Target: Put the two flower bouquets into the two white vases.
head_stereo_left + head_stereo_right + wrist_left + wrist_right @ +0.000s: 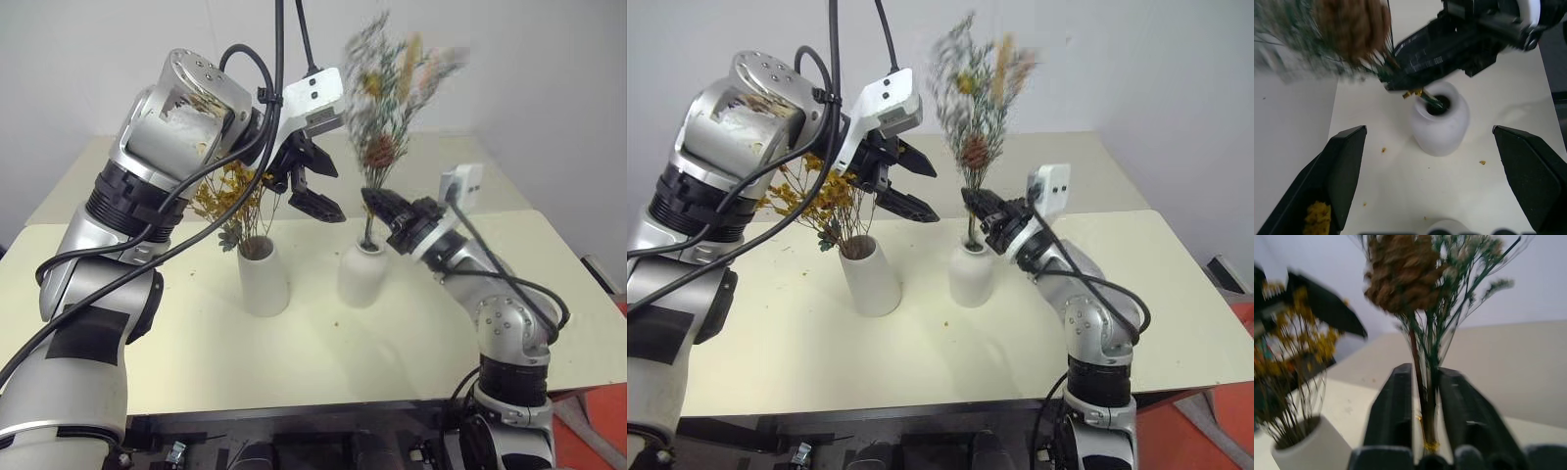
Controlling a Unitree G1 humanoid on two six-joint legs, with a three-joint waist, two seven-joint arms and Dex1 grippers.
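On the cream counter [411, 343], near the middle of the head views, stand two white vases just beside each other. The cone vase [264, 276] on the left holds the yellow bouquet [227, 196], its blossoms leaning toward the upper left. The round vase [361, 275] on the right has the stems of the green bouquet [384, 88] reaching down into its narrow mouth, while the sprigs and brown cone rise to the top centre of the frame. The right hand [377, 203], coming in from the right, sits just above that vase's neck with its fingers [1396, 406] on either side of the stems, close against them. The left hand [315, 186] hangs above and between the vases, its fingers [1337, 171] spread wide with nothing in them. Yellow crumbs [1383, 150] dot the counter near the vases.
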